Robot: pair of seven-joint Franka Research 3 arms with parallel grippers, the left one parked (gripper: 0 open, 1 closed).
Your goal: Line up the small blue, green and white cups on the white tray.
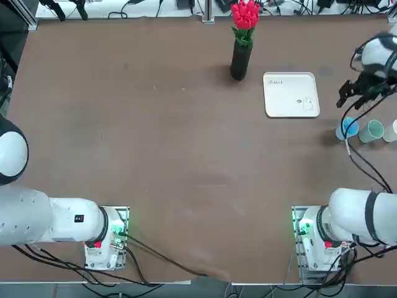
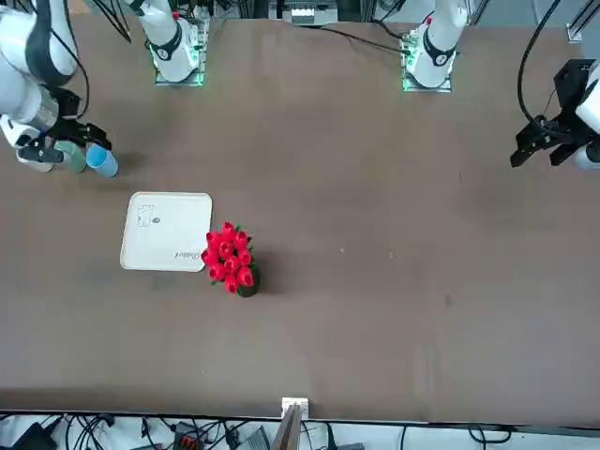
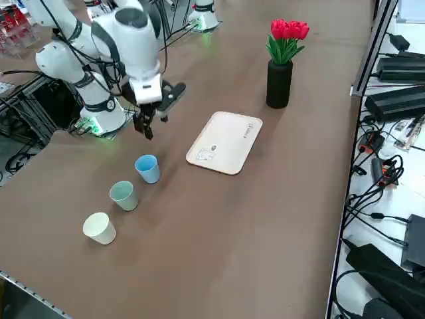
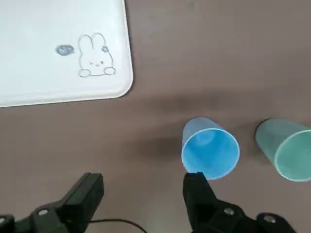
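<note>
Blue cup (image 4: 210, 153) (upright) sits beneath the open right gripper (image 4: 141, 191).

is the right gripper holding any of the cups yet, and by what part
Nothing is held. The right gripper hangs open and empty above the table beside the blue cup, which stands on the table, off the tray.

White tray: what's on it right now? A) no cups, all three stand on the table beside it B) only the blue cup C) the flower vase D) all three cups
A: the white tray carries only its printed marks, while the blue cup, green cup and white cup stand in a row on the table, with the open right end effector above the table near the blue one.
</note>
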